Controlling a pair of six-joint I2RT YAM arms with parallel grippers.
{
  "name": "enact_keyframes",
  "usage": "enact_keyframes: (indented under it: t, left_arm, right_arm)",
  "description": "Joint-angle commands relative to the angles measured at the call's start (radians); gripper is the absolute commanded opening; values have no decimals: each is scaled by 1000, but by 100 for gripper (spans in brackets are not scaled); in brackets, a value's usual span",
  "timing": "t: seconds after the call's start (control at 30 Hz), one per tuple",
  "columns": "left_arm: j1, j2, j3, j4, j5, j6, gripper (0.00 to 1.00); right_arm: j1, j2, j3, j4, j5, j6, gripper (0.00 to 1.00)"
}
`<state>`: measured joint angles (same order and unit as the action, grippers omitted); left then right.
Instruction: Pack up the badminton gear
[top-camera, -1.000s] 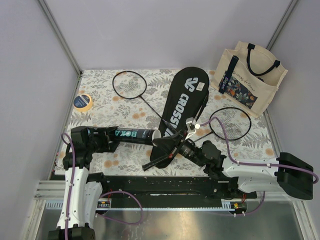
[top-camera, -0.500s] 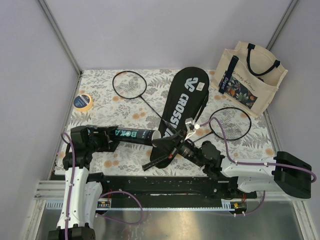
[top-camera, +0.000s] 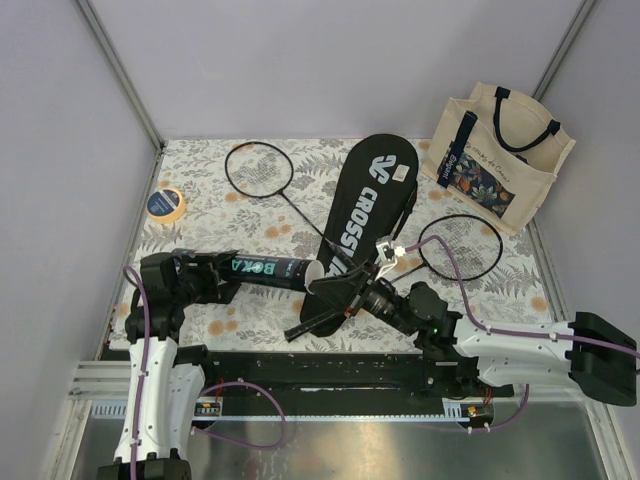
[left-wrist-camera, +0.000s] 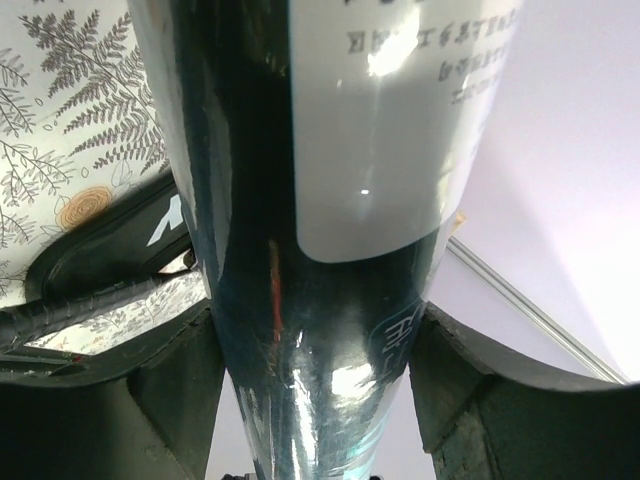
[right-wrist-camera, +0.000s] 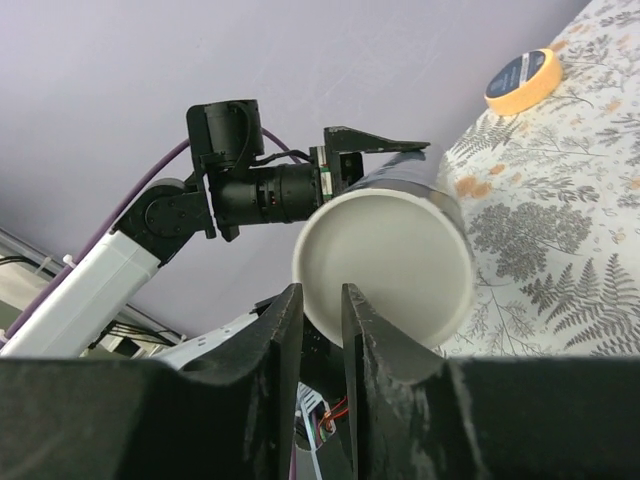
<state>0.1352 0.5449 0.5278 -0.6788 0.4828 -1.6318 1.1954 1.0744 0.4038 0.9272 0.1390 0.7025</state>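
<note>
My left gripper (top-camera: 222, 272) is shut on the black tube with teal lettering (top-camera: 265, 268), holding it level above the table; the tube (left-wrist-camera: 330, 200) fills the left wrist view between both fingers. Its white round end (right-wrist-camera: 395, 260) faces my right gripper (right-wrist-camera: 320, 290), whose jaws stand slightly apart with nothing between them, just short of that end. In the top view the right gripper (top-camera: 326, 287) sits at the tube's right end. The black CROSSWAY bag (top-camera: 365, 205) lies behind. One racket (top-camera: 258, 167) lies back left, another (top-camera: 460, 245) to the right.
A cream tote bag (top-camera: 500, 155) stands at the back right. A yellow-rimmed tape roll (top-camera: 165, 203) lies at the left edge. A black handle (top-camera: 315, 322) lies under my right gripper. Walls close in the floral table (top-camera: 200, 190) on three sides.
My right gripper's jaws have parted a little and moved slightly away from the tube's white end. The left gripper and tube have stayed still.
</note>
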Motion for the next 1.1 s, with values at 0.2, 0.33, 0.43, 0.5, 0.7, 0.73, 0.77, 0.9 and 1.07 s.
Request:
enact_keyframes:
  t: [0.2,0.33,0.43,0.5,0.7,0.73,0.77,0.9,1.07]
  left_arm:
    - [-3,-28,24,81,68,-22,25]
    - [-3,-30,29,79,68,-20,25]
    - [-3,-30,31,79,65,-20,25]
    - [-5,-33,35,81,63,-16,25]
    - [-12,-33,38,81,74,-16,25]
    - [-11,-33,40,88,76,-14,25]
    - [-11,-30,41,96,79,-14,24]
    - [-13,-22,58,114,83,-2,25]
    - [-25,-20,84,119,71,18,25]
  right_arm:
    - [10,-149,62,-255,105,0,29]
    - [10,-123,95,-297,114,-14,26]
    - [10,-64,127,-294,97,-15,25]
    - [10,-16,150,-289,79,-8,24]
    - [12,105,175,-263,71,41,23]
    - [10,114,173,-258,73,51,24]
    - [10,122,170,-257,74,61,24]
    - [10,139,162,-271,73,104,24]
    - [10,167,156,-298,77,141,24]
